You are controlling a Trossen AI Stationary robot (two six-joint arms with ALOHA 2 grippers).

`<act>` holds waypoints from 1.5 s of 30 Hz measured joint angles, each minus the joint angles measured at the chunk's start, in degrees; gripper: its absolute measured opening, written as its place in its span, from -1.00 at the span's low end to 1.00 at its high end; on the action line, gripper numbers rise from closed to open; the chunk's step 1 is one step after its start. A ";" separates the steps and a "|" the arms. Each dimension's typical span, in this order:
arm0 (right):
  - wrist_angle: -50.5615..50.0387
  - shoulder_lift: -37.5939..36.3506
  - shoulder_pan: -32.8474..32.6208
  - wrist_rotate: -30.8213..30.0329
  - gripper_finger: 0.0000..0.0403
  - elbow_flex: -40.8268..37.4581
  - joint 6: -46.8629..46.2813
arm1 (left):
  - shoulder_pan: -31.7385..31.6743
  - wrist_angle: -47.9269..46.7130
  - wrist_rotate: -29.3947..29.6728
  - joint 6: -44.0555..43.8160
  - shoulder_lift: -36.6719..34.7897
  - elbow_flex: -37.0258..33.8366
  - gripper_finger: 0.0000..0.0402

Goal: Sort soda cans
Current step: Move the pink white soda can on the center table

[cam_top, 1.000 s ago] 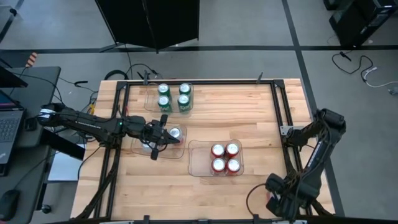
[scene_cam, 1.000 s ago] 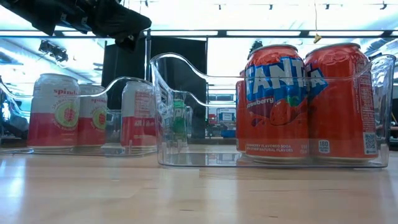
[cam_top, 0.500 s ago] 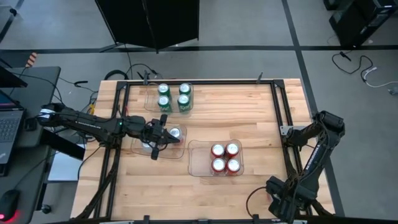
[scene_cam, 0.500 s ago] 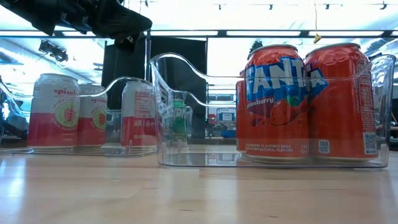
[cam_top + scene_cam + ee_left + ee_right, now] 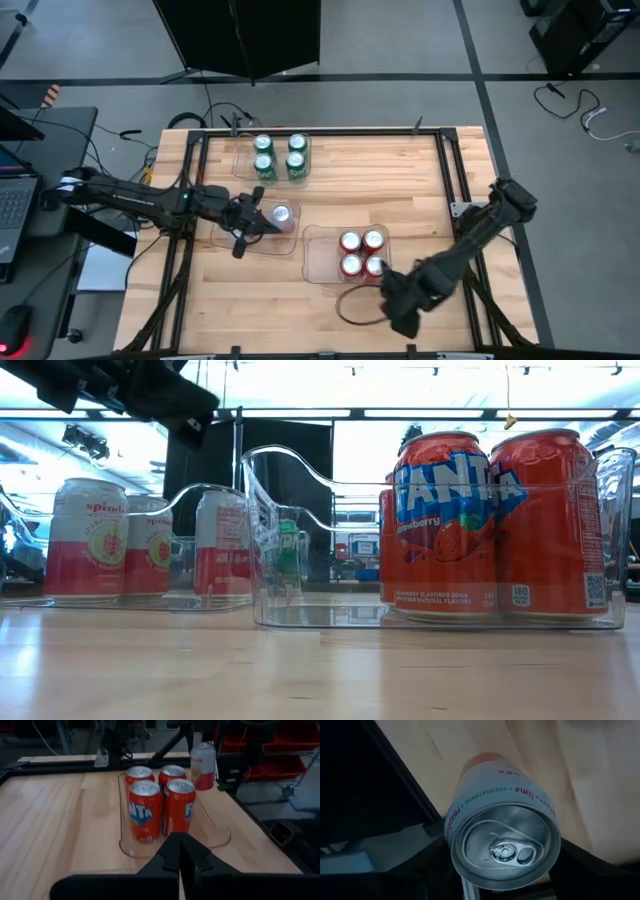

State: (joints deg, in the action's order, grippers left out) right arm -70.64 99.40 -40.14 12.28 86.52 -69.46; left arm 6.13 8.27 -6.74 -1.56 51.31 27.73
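Four red cans (image 5: 361, 253) stand in a clear tray (image 5: 318, 262) at the table's middle, and also show in the left wrist view (image 5: 161, 805). Four green cans (image 5: 279, 155) stand in the far tray. Three silver-white cans (image 5: 148, 550) stand in the left tray; one top (image 5: 280, 213) shows from above. My left gripper (image 5: 262, 226), shut (image 5: 180, 847), hovers over that tray. My right gripper (image 5: 398, 298) is by the near edge, beside the red tray, shut on a fourth silver-white can (image 5: 502, 820). My right gripper holds the silver-white can by its upper wall, just under the silver top (image 5: 505, 847), pinched between the two fingers (image 5: 432, 865). The fingers come from above, pointing down along the can. The can (image 5: 202, 766) is upright; whether its base is on the table cannot be told.
A black frame rail (image 5: 448, 190) runs round the table. A dark cable loop (image 5: 352, 306) lies on the wood by the right arm. Bare wood (image 5: 400, 180) lies between the green tray and the right rail. A laptop (image 5: 15, 205) sits left of the table.
My right arm has swung from the table's near right corner toward the left along the near edge, ending beside the red tray. My left gripper has drawn back a little toward the table's left edge, uncovering more of a silver-white can's top.
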 joint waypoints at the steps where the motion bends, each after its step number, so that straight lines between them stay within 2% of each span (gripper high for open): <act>1: -0.55 1.28 1.26 -0.14 0.28 1.93 2.77 | 0.00 -0.84 -0.02 0.02 -0.53 0.00 -1.00; 11: -11.39 17.18 11.10 -5.33 0.28 28.34 28.40 | 0.00 -9.81 -1.88 2.87 -6.51 1.03 -1.00; 16: -12.14 24.11 14.23 -6.85 0.28 40.27 36.29 | 0.00 -14.41 -1.91 3.50 -7.66 2.49 -1.00; 21: -12.74 30.35 16.07 -6.62 0.28 47.92 40.90 | 0.00 -17.05 -1.92 3.63 -7.50 3.17 -1.00; 38: -12.19 33.74 15.93 -9.71 0.28 47.35 32.69 | 1.72 -20.40 -0.72 3.93 -7.46 3.23 -1.00; 45: -12.47 33.74 15.95 -5.53 0.28 47.35 20.61 | 4.22 -20.50 2.46 3.80 -7.46 3.23 -1.00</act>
State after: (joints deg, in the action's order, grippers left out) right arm -83.11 133.14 -24.18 6.74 133.86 -48.84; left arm 10.35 -12.23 -4.29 2.24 43.86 30.96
